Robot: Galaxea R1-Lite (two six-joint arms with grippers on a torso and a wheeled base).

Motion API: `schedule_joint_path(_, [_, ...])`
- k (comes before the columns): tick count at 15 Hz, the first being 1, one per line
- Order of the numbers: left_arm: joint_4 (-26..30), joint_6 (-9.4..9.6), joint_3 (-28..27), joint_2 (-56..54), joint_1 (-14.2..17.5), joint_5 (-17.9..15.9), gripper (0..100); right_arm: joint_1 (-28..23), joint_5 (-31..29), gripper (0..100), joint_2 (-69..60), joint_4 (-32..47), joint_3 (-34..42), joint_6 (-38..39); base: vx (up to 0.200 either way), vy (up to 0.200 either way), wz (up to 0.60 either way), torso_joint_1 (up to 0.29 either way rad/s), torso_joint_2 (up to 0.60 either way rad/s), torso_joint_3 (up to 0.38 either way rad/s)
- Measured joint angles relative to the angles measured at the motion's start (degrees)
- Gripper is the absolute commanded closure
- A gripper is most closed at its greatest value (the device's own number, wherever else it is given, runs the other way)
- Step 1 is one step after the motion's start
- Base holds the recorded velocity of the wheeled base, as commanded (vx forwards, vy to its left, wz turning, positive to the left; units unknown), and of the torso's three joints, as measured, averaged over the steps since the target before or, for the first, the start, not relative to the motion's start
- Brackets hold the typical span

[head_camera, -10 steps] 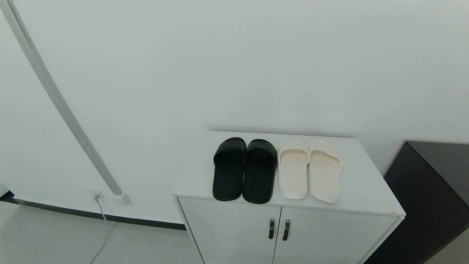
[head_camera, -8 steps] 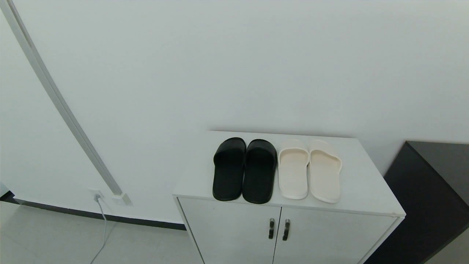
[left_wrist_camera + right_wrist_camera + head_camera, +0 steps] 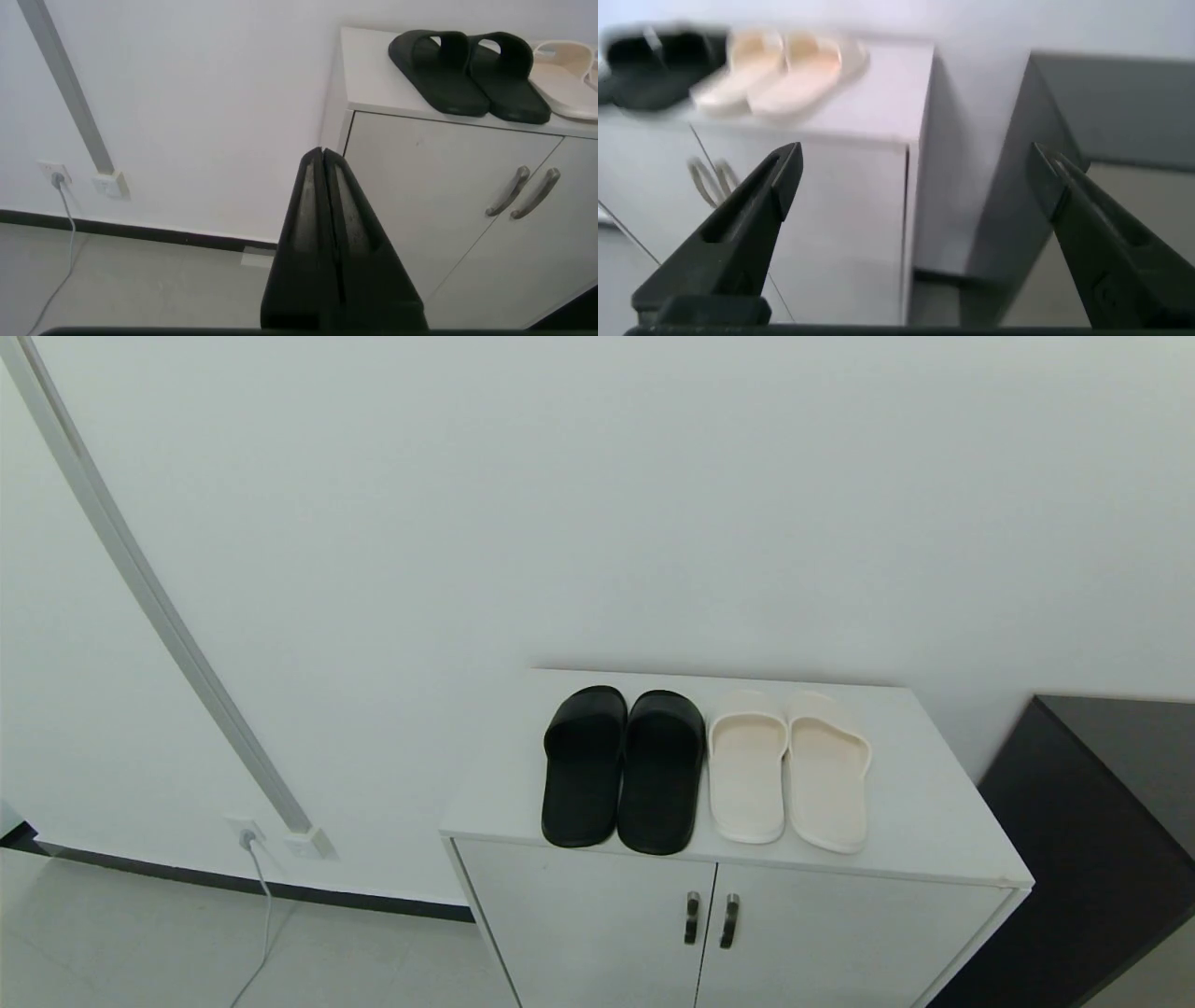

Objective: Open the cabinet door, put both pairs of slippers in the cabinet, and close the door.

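No text, label, number or sign can be read in any view.
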Motion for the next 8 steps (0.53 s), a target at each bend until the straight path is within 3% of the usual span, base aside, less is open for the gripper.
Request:
schedule_joint_path(4, [0.0, 0.02, 0.0, 0.0, 0.0, 0.0, 100, 0.2, 2.5, 0, 11.9, 2.6, -13.0, 2.2, 0.000, 0.000, 0.00, 0.000, 0.00, 0.000])
schedule_joint_path(8, [0.0, 0.05, 0.0, 0.0, 0.0, 0.0, 100, 2.4, 2.7, 0, 31.3, -8.1, -15.8, 2.8, 0.000, 0.000, 0.00, 0.000, 0.00, 0.000])
